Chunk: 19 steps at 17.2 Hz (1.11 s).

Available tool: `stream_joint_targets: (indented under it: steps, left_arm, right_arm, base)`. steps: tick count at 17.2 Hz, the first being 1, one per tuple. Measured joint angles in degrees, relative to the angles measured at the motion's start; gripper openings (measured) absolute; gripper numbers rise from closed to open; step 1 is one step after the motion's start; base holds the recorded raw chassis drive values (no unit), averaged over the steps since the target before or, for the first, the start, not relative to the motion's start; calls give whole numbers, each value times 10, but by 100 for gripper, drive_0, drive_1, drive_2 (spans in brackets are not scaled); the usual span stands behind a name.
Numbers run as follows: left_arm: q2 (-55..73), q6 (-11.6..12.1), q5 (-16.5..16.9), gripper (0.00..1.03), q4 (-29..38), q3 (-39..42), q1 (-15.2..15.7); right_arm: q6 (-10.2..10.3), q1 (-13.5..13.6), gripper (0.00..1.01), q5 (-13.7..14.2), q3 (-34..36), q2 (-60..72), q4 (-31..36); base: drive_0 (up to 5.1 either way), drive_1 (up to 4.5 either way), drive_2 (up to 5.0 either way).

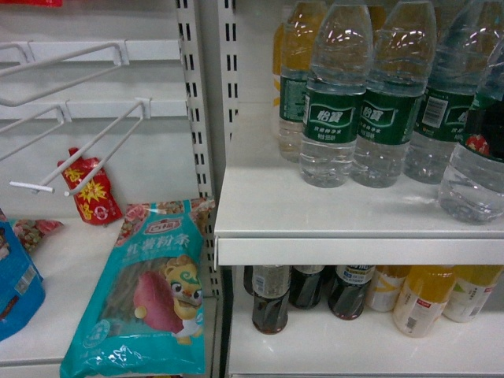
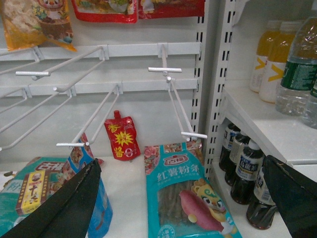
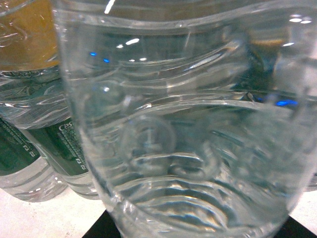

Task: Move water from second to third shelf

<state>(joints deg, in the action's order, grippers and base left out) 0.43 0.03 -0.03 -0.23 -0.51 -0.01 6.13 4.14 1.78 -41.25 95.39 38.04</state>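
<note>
The water bottle [image 3: 188, 124], clear and ribbed, fills the right wrist view. My right gripper [image 3: 193, 230] is shut on it; dark fingers [image 3: 101, 229] show at both bottom corners against its sides. In the head view this bottle [image 1: 472, 177] stands at the far right of the white shelf [image 1: 354, 250], in front of the row, and the gripper's dark fingers show on it at the frame's edge. More green-labelled water bottles [image 1: 335, 102] stand beside it. My left gripper [image 2: 181, 198] hangs open and holds nothing, over the left bay.
On the shelf below stand dark drink bottles [image 1: 270, 303] and yellow juice bottles [image 1: 421, 299]. A teal noodle bag [image 1: 150, 299] and a red pouch [image 1: 90, 189] lie in the left bay under white wire hooks [image 1: 87, 150]. A slotted upright [image 1: 206, 118] divides the bays.
</note>
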Motion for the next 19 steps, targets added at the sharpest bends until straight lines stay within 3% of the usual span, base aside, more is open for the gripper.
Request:
stream_joint_targets:
  steps: [4,5,9,19]
  left_arm:
    - [0,0,0,98,0,0,0]
    - [0,0,0,98,0,0,0]
    - [0,0,0,98,0,0,0]
    - [0,0,0,98,0,0,0]
  right_arm:
    - [0,4,40,3,-4,2,-3]
    - [0,4,67,3,-6,6,-1]
    - [0,4,100,2,-15,6,6]
    - [0,4,98,1,-15,6,6]
  base:
    - [0,0,0]
    - [0,0,0]
    - [0,0,0]
    - [0,0,0]
